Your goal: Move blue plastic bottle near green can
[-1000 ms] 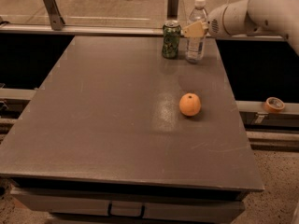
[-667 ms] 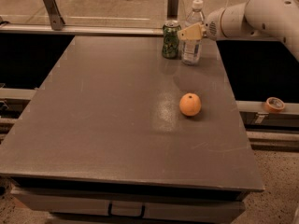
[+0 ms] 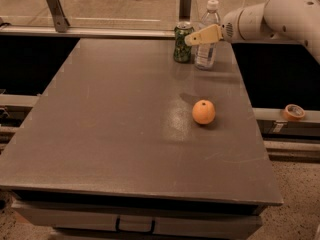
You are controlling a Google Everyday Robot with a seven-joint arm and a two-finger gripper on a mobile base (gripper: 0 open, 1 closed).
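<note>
A round orange fruit (image 3: 203, 112) lies alone on the grey table (image 3: 100, 134), right of the middle and well apart from everything at the back edge. A roll of tape (image 3: 294, 112) rests on a ledge off the table's right side. Nothing stands between the fruit and the far pair.

The green can (image 3: 182, 43) stands upright near the far edge. The blue plastic bottle (image 3: 206, 56) is upright just beside it on the right, with only a thin gap, if any, between them.

The white arm reaches in from the upper right. The gripper (image 3: 196, 38) sits at the bottle's mid-height, its pale yellow end crossing in front of the bottle and reaching as far as the can's right side. It is open, not clamped on the bottle.

A second ago the bottle stood a little farther right, with a clear gap to the can. That gap has since narrowed, and the arm has shifted left with it
</note>
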